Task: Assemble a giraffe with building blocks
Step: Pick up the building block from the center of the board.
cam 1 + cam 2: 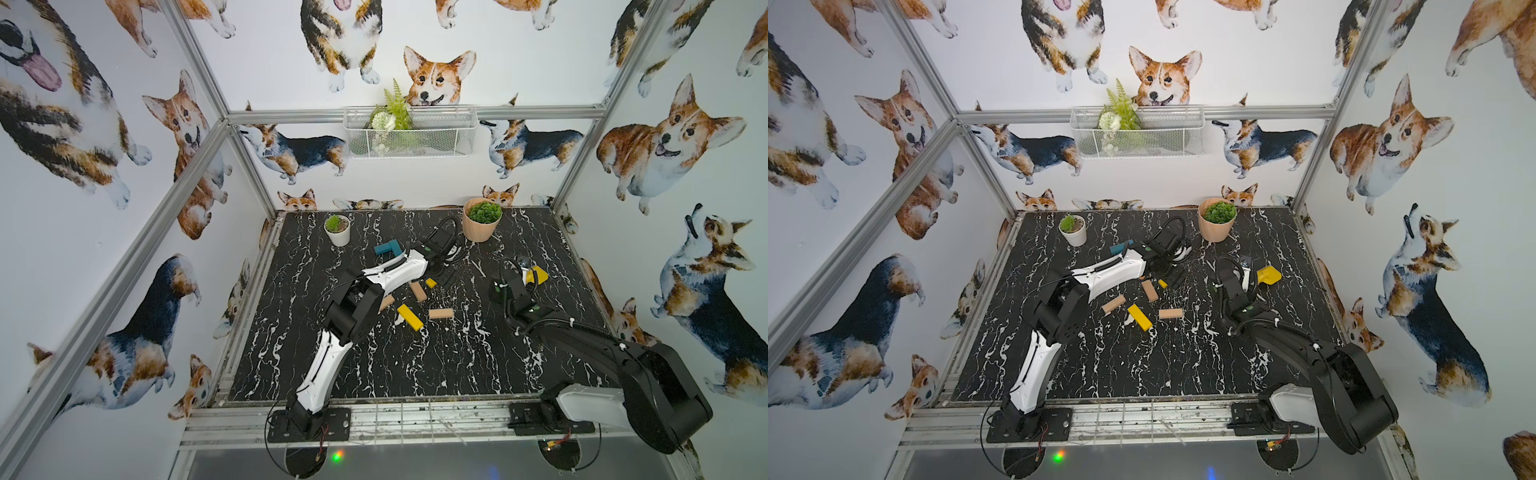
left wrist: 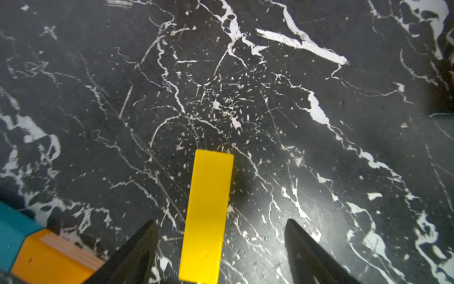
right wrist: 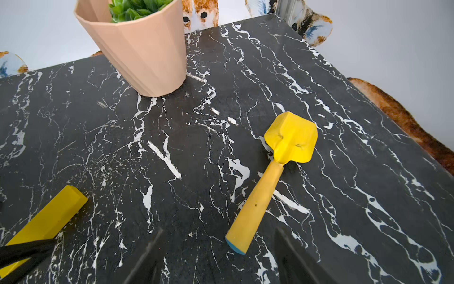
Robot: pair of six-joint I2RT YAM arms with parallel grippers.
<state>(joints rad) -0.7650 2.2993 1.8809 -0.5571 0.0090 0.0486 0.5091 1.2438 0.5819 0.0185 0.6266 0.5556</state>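
Observation:
My left gripper (image 2: pixel 221 221) stands open astride a yellow block (image 2: pixel 207 216) that lies flat on the table, with a gap on each side of it. In both top views this gripper (image 1: pixel 442 277) reaches past the table's middle, next to the giraffe's joined teal bars (image 1: pixel 388 248). In the left wrist view a teal bar (image 2: pixel 12 231) meets an orange bar (image 2: pixel 49 260). A second yellow block (image 1: pixel 410 317) and three tan blocks (image 1: pixel 418 291) (image 1: pixel 441 313) (image 1: pixel 386 302) lie loose. My right gripper (image 3: pixel 218 231) is open and empty above the table.
A yellow toy shovel (image 3: pixel 270 182) lies just ahead of my right gripper, its handle end between the fingers' line. A peach plant pot (image 1: pixel 481 224) and a small white pot (image 1: pixel 337 235) stand at the back. A wire basket (image 1: pixel 409 131) hangs on the wall.

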